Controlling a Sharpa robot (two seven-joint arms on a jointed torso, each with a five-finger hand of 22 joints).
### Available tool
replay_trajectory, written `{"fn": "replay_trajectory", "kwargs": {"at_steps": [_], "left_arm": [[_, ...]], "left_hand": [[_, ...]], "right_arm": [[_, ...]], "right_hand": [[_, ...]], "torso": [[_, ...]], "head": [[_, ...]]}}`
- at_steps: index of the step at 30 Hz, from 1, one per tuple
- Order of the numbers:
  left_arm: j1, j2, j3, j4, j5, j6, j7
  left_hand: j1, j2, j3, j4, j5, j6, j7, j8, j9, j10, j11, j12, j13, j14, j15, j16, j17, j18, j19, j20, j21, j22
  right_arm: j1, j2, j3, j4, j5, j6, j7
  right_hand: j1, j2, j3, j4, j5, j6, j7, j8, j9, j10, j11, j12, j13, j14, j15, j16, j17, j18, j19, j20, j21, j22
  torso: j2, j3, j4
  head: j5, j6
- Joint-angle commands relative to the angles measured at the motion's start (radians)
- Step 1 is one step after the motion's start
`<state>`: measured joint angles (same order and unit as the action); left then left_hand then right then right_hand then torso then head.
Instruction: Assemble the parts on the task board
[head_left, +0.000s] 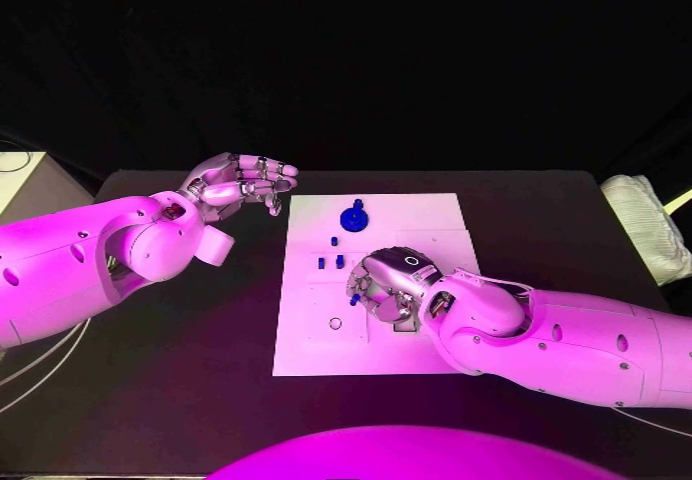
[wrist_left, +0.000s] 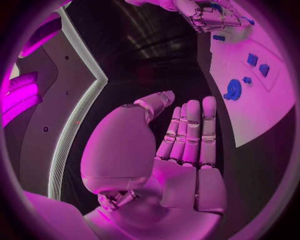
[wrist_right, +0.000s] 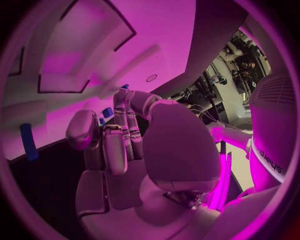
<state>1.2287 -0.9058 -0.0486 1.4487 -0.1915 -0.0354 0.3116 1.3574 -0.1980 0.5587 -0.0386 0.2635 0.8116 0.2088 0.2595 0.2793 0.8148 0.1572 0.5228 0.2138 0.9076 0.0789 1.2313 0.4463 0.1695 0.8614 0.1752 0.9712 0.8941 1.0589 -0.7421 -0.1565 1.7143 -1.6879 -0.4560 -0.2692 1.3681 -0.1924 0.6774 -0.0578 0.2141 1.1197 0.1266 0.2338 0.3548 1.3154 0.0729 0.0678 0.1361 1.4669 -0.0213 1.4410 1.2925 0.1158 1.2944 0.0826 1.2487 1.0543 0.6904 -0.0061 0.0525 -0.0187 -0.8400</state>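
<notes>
The white task board (head_left: 433, 215) lies mid-table. At its far end stands a round blue part (head_left: 353, 215) (wrist_left: 232, 89). Nearer sit three small blue parts (head_left: 333, 241) (head_left: 320, 264) (head_left: 340, 261), which the left wrist view also shows (wrist_left: 252, 59). My right hand (head_left: 392, 290) (wrist_right: 125, 145) hovers over the board's middle with its fingers curled, pinching a small blue part (head_left: 355, 298) (wrist_right: 107, 113) at the fingertips. My left hand (head_left: 238, 185) (wrist_left: 187, 145) hangs off the board's far left corner, fingers apart, holding nothing.
A small round hole (head_left: 335, 323) marks the board's near left area, with recessed outlines round it. A white cloth-like object (head_left: 642, 235) lies at the table's right edge and a pale box (head_left: 22, 180) at the left. The round blue part (wrist_right: 26, 141) stands near the board's edge.
</notes>
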Motion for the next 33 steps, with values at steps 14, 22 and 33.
{"fn": "replay_trajectory", "kwargs": {"at_steps": [14,22,33], "left_arm": [[0.001,0.0,0.001,0.003,0.006,0.012,0.001],[0.001,0.0,0.001,0.003,0.006,0.012,0.0],[0.001,0.0,0.001,0.002,0.006,0.013,-0.001]], "left_hand": [[-0.009,-0.002,0.0,0.002,0.002,-0.009,0.009,0.005,-0.001,-0.007,0.0,0.006,-0.001,-0.001,0.006,-0.005,-0.002,0.014,0.002,0.005,0.001,0.0],[-0.009,-0.002,0.0,0.002,0.002,-0.01,0.009,0.006,-0.001,-0.007,0.0,0.006,-0.001,-0.001,0.007,-0.005,-0.002,0.014,0.002,0.005,0.001,0.0],[-0.009,-0.002,0.0,0.002,0.002,-0.01,0.009,0.006,-0.001,-0.007,0.0,0.006,-0.001,-0.001,0.007,-0.005,-0.002,0.014,0.002,0.005,0.001,0.0]], "right_arm": [[0.0,-0.001,-0.002,0.0,0.022,0.026,0.029],[0.0,-0.002,-0.003,-0.003,0.029,0.009,0.03],[0.001,-0.016,-0.003,0.012,0.041,-0.039,0.042]], "right_hand": [[-0.074,-0.038,-0.02,0.016,0.022,-0.07,0.022,-0.036,0.005,-0.122,0.015,-0.007,-0.041,0.042,0.028,-0.008,-0.041,0.005,-0.051,0.025,-0.056,-0.063],[-0.073,-0.055,-0.023,0.009,0.023,-0.102,0.035,-0.059,0.004,-0.2,0.032,-0.002,-0.067,0.017,0.043,-0.051,-0.129,0.024,-0.108,0.036,-0.134,-0.159],[-0.054,-0.064,-0.112,0.004,0.028,-0.151,0.034,-0.096,-0.004,-0.311,0.043,0.02,-0.068,-0.015,0.051,-0.109,-0.229,0.046,-0.182,0.047,-0.244,-0.275]], "torso": [[-0.001,0.0,-0.0002],[0.0,0.0002,0.0004],[0.0,0.0008,0.001]], "head": [[0.0,0.0],[0.0,0.0],[-0.002,0.003]]}}
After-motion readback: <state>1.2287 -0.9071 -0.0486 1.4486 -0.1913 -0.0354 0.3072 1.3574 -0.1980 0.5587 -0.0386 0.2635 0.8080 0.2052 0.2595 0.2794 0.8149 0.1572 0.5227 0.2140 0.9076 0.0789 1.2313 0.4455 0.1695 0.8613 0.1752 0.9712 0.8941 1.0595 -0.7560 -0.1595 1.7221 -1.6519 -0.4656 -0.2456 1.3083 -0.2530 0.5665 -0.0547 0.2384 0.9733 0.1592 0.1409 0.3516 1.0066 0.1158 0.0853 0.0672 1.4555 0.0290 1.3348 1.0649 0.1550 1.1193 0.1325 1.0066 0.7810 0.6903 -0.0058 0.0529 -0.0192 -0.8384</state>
